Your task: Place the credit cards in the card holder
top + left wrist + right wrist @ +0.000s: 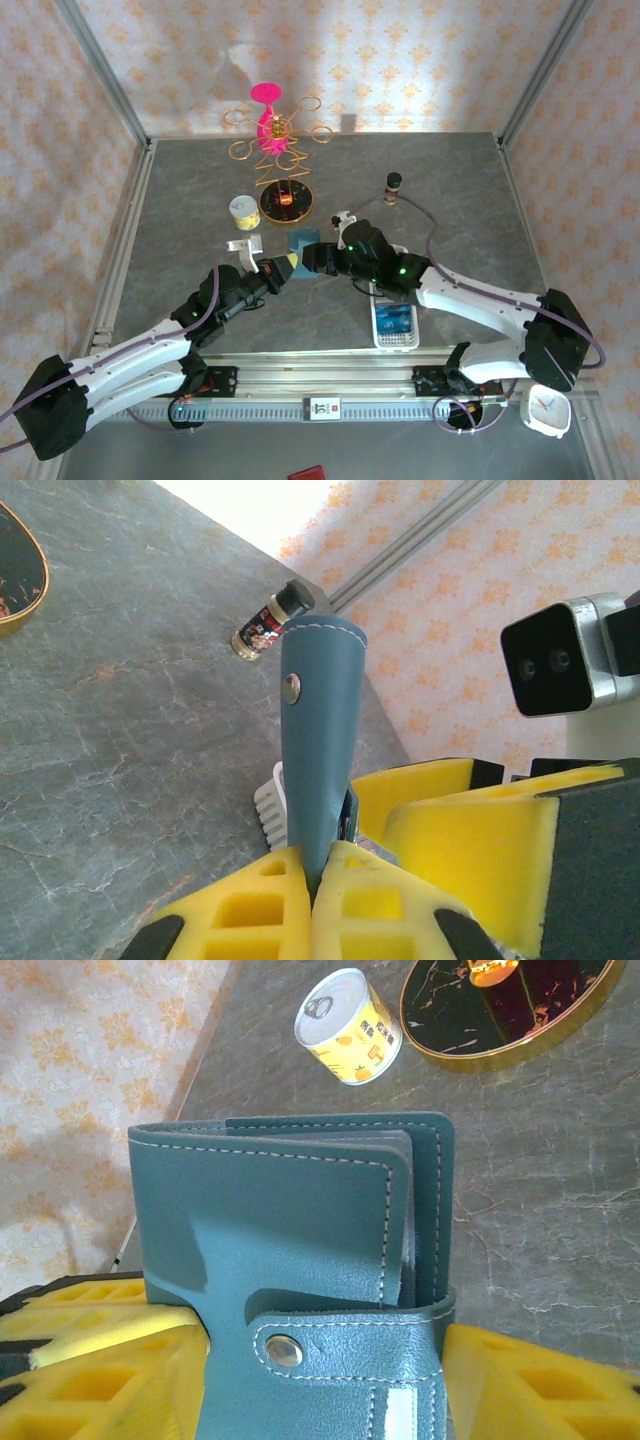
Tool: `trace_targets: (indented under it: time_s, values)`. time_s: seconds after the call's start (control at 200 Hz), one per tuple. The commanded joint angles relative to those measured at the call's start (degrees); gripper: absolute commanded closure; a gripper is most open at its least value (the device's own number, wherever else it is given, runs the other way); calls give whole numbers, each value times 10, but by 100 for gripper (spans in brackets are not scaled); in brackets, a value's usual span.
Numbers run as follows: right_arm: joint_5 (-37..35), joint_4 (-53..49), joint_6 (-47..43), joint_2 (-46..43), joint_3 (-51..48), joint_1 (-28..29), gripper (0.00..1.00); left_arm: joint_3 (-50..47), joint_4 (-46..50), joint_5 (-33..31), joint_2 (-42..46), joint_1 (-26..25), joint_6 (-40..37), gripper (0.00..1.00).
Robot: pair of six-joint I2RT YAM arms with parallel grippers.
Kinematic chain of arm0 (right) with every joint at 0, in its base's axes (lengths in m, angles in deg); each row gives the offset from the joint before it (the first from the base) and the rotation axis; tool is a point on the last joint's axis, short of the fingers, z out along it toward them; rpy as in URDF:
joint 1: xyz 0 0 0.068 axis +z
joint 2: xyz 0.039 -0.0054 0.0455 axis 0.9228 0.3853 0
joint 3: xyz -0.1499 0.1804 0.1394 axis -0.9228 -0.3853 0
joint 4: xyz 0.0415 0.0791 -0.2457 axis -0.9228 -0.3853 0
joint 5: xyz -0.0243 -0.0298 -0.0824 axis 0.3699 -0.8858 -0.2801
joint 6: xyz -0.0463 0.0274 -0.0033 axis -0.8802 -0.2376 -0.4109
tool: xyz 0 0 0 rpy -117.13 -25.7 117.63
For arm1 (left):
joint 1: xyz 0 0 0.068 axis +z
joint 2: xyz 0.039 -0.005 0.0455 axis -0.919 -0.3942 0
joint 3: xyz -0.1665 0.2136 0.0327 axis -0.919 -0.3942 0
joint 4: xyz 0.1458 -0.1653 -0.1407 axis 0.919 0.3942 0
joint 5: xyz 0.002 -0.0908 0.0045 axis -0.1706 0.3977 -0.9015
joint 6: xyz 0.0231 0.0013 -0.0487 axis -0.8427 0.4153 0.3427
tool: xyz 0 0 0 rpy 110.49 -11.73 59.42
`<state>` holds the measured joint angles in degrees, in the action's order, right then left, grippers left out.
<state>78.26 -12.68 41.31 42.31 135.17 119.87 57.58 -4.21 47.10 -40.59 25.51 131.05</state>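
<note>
Presently the left claw (pixel 288 264) is pinching one edge of the holder (pixel 303 241) and the right claw (pixel 316 257) is open at its body, upright above the worktop (pixel 190 190) at the top view's centre. Opening it cleanly probably means the right bracing while the left is pulling slowly.

No readable text for you here. Can (pixel 350 1025) label carries small characters, too blurred to read; bottle (pixel 268 623) label print also illegible. Clock (pixel 546 409) face too small.
</note>
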Motion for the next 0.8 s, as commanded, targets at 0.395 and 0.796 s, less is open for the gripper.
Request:
trace_targets:
  time_s: [0.395, 0.796]
  values:
    - [-110, -104, -15, 81, 49, 6, 44, -19, -26, -32, 36, -4, -15, 100]
    - [-244, -113, 13, 17, -17, 1, 50, -51, 24, -124, 70, -5, -12, 100]
